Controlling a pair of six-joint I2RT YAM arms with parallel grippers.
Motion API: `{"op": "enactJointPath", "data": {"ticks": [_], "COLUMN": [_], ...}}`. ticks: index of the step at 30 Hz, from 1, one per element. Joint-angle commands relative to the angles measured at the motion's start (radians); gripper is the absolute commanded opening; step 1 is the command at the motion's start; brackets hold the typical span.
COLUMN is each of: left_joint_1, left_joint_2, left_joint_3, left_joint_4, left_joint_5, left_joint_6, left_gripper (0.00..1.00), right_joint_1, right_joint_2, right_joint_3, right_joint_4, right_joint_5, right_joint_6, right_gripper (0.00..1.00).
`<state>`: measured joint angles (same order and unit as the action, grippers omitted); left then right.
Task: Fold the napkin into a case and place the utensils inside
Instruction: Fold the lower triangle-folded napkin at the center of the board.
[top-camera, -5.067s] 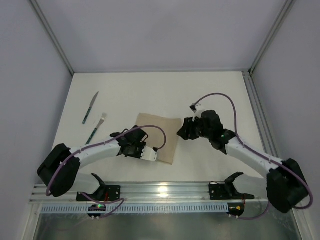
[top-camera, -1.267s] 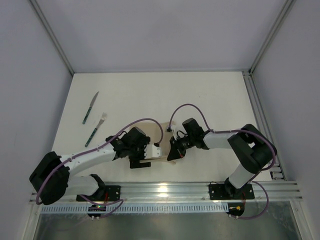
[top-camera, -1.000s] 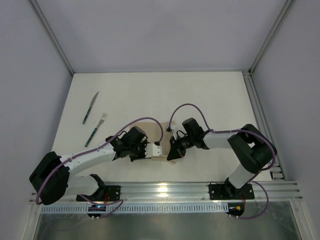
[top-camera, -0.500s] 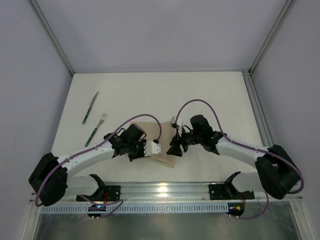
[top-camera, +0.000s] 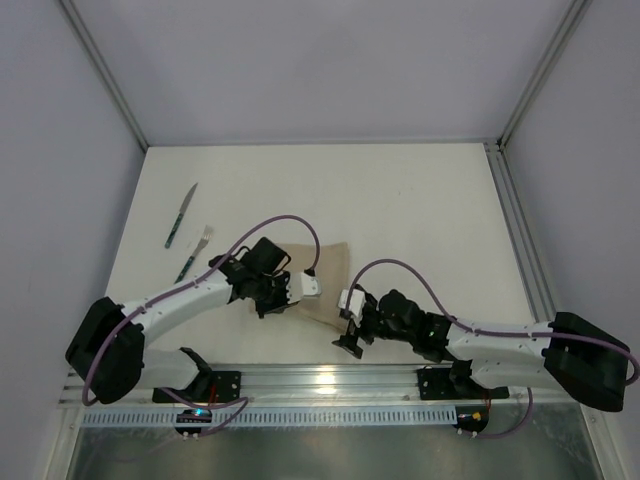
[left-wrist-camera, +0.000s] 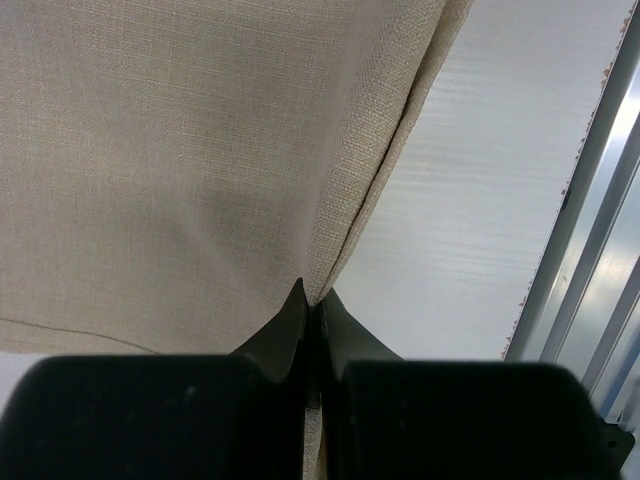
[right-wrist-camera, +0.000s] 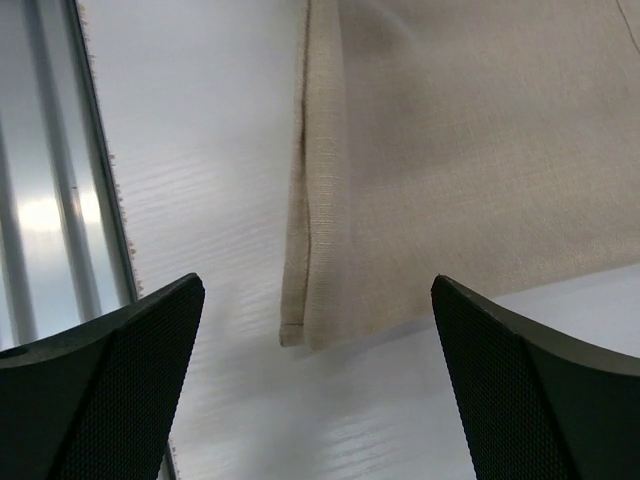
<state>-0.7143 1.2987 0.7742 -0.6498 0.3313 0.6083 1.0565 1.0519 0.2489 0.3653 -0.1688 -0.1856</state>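
The beige napkin (top-camera: 330, 268) lies doubled over near the table's front middle. My left gripper (top-camera: 299, 297) is shut on its folded edge; in the left wrist view the black fingertips (left-wrist-camera: 300, 312) pinch the napkin (left-wrist-camera: 200, 150) where two layers meet. My right gripper (top-camera: 344, 330) stands open just in front of the napkin's near corner, holding nothing. In the right wrist view the napkin (right-wrist-camera: 460, 150) and its layered corner show between the wide-apart fingers (right-wrist-camera: 130, 330). The utensils lie far left: the knife (top-camera: 181, 215) and the fork (top-camera: 194, 256), both with teal handles.
An aluminium rail (top-camera: 320, 380) runs along the near table edge, close in front of both grippers; it also shows as the rail (left-wrist-camera: 600, 250) and the rail (right-wrist-camera: 50, 200) in the wrist views. Purple cables (top-camera: 400, 270) loop above each wrist. Grey walls enclose the table.
My right gripper has opened, let go of the napkin and drawn back toward the near edge. My left gripper has shut on the napkin's folded edge and shifted slightly away from the rail.
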Motion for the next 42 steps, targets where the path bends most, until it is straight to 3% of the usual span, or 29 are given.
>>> {"op": "enactJointPath", "data": {"ticks": [1,8,12,17,21,25,29,33,37,42], "left_joint_1": [0.01,0.036,0.056,0.073,0.091,0.113,0.128,0.139,0.241,0.266], "left_joint_2": [0.005,0.004,0.004,0.005,0.002,-0.01,-0.032,-0.03,0.052,0.22], "left_joint_3": [0.042,0.054,0.057,0.057,0.057,0.06,0.069,0.076,0.12,0.246], "left_joint_4": [-0.017,-0.03,-0.039,-0.05,-0.079,-0.152,-0.295,-0.352,-0.347,-0.309], "left_joint_5": [0.045,0.086,0.097,0.117,0.138,0.184,0.235,0.247,0.296,0.293], "left_joint_6": [-0.016,-0.021,-0.021,-0.015,0.001,0.047,0.11,0.153,0.183,0.173], "left_gripper": [0.0,0.0,0.0,0.0,0.0,0.0,0.0,0.01,0.06,0.1], "right_joint_1": [0.019,0.068,0.072,0.071,0.072,0.071,0.054,-0.024,-0.168,-0.331], "right_joint_2": [0.066,0.256,0.315,0.35,0.3,0.212,0.146,0.149,0.242,0.394], "right_joint_3": [-0.004,0.069,0.069,0.076,0.078,0.147,0.22,0.263,0.291,0.349], "right_joint_4": [0.202,0.173,0.195,0.21,0.167,-0.04,-0.28,-0.339,-0.335,-0.318], "right_joint_5": [0.164,0.25,0.264,0.339,0.324,0.191,-0.073,-0.389,-0.541,-0.656], "right_joint_6": [-0.012,-0.037,-0.028,0.008,0.018,0.024,0.051,0.092,0.113,0.095], "right_gripper": [0.99,0.97,0.86,0.24,0.04,0.04,0.04,0.04,0.04,0.04]}}
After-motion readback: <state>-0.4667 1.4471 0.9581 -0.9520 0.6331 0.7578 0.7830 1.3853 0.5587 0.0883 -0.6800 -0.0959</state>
